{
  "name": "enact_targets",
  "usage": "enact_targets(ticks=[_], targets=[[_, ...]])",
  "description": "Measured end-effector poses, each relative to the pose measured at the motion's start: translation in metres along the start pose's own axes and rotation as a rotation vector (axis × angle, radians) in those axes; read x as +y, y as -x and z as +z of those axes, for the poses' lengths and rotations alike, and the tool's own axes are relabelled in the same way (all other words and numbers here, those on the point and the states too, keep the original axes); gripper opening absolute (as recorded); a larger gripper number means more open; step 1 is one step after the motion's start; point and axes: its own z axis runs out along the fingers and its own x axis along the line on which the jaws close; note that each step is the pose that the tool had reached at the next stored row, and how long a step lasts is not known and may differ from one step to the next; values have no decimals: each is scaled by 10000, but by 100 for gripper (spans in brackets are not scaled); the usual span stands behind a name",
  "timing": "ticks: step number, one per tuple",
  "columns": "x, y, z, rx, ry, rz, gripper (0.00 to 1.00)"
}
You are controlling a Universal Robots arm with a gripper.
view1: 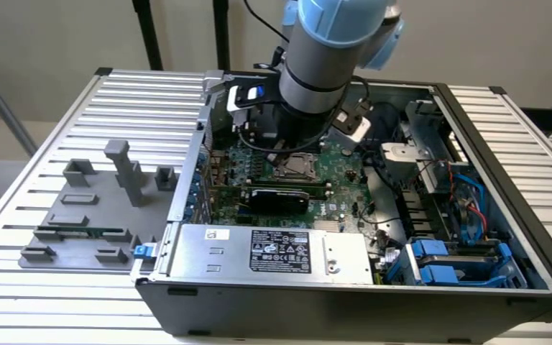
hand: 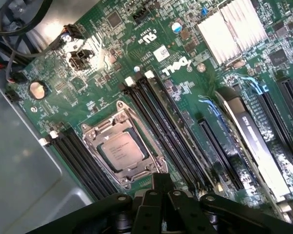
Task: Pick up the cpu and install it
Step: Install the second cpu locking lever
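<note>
Hovering just over the motherboard with the fingers pressed together and holding nothing. Cpu already lying flat inside the socket frame, silvery top plate up, metal rim of the frame around it on all sides. Judged from this, placing step done or close to done, seating being the matter in hand. Worth checking that the chip sits level in the frame, edges parallel to the rim, no corner riding up; any pressing to go straight down and lightly, never sideways, given the fine contacts presumably beneath. Worth keeping the closed fingertips clear of the black memory slots running just beside the socket, and of the finned heatsink farther off across the board. Arm reaching steeply down from above into the open computer case, wrist nearly vertical, gripper end low over the middle of the board, near the socket as seen in the exterior view. Case resting on the slatted counter, with a grey fixture tray well apart on the exterior view's left and the power supply along the near edge of the case. Cables hanging close around the wrist, worth watching for snags.
</note>
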Motion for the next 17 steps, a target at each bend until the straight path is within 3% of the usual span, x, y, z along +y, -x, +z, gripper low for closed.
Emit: enact_targets(ticks=[8, 17], targets=[[-39, 36, 121, 7, 13, -5, 11], [-115, 71, 305, 60, 113, -38, 11]])
